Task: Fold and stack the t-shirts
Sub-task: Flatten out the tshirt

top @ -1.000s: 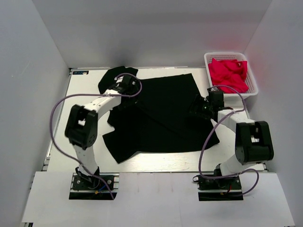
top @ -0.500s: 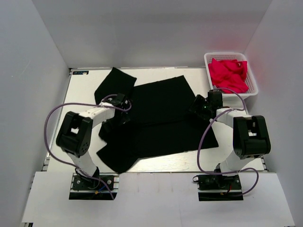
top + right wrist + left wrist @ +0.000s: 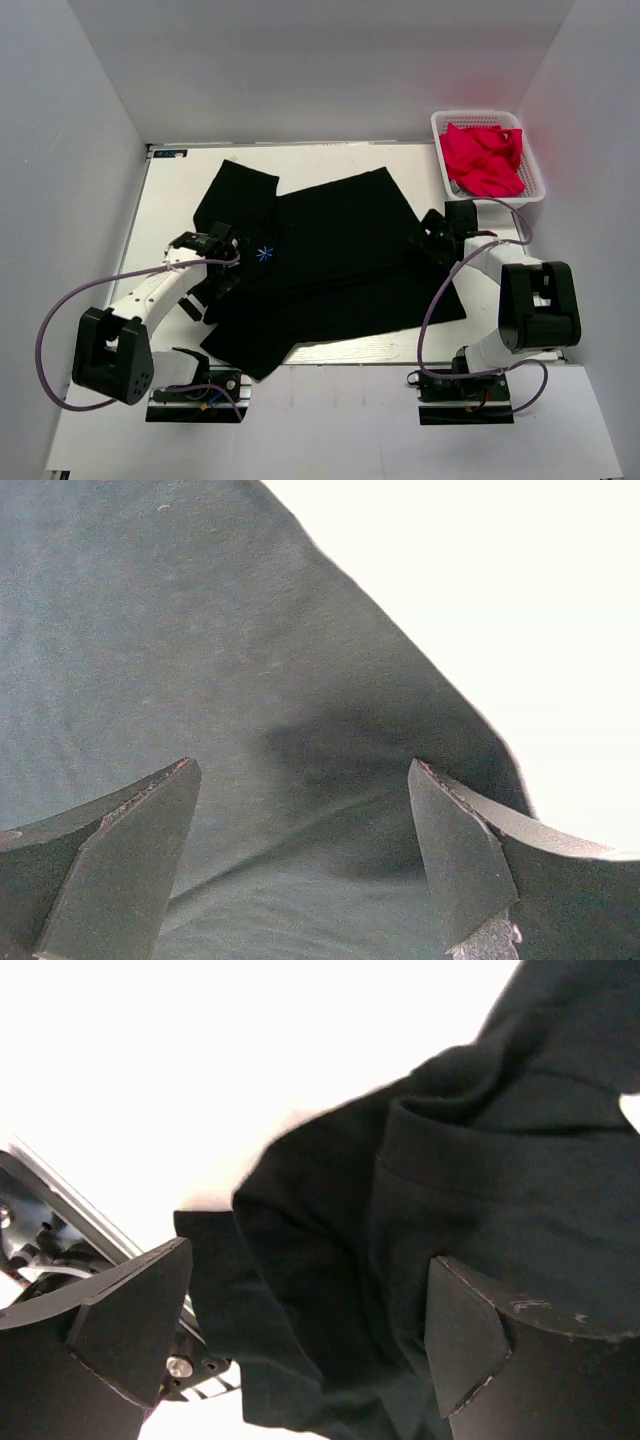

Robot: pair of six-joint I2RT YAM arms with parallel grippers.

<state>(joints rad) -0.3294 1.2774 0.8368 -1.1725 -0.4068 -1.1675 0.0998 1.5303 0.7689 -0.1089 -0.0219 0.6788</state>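
A black t-shirt (image 3: 340,250) lies spread across the table, with a small light-blue starburst print (image 3: 265,253) showing near its left side. One sleeve (image 3: 237,195) points to the far left. My left gripper (image 3: 222,243) hovers open over the shirt's left edge. In the left wrist view its fingers (image 3: 130,1330) stand wide apart above rumpled black cloth (image 3: 450,1190). My right gripper (image 3: 428,240) is open over the shirt's right edge. The right wrist view shows its fingers (image 3: 460,850) spread above smooth cloth (image 3: 200,680), holding nothing.
A white basket (image 3: 532,160) with red cloth (image 3: 483,158) in it stands at the far right corner. Grey walls close in the white table (image 3: 180,180) on three sides. The shirt's bottom left corner hangs near the table's front edge (image 3: 350,350).
My left arm has swung back toward the near left. The shirt has been laid flatter, its far-left sleeve is spread out and the starburst print now shows. The right gripper shifted slightly.
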